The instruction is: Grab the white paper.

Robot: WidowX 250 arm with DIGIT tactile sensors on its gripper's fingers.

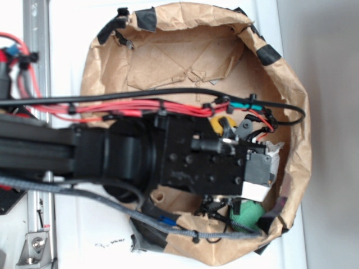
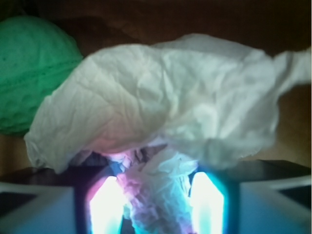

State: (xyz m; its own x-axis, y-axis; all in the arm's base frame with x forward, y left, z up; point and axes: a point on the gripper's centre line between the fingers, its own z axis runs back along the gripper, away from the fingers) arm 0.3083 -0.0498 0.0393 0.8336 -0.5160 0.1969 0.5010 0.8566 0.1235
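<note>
The crumpled off-white paper wad (image 2: 165, 126) sits pinched between the glowing fingers (image 2: 105, 209) of our black gripper (image 2: 156, 209), inside the brown paper bag (image 1: 185, 56). Beyond it we see a green textured ball (image 2: 29, 73).

Crumpled white paper wad (image 2: 165, 102) filling the view, lower fold pinched between two glowing gripper fingers (image 2: 207, 204). Round green textured ball (image 2: 34, 73) behind, left. Brown paper backdrop (image 2: 146, 22).
</note>
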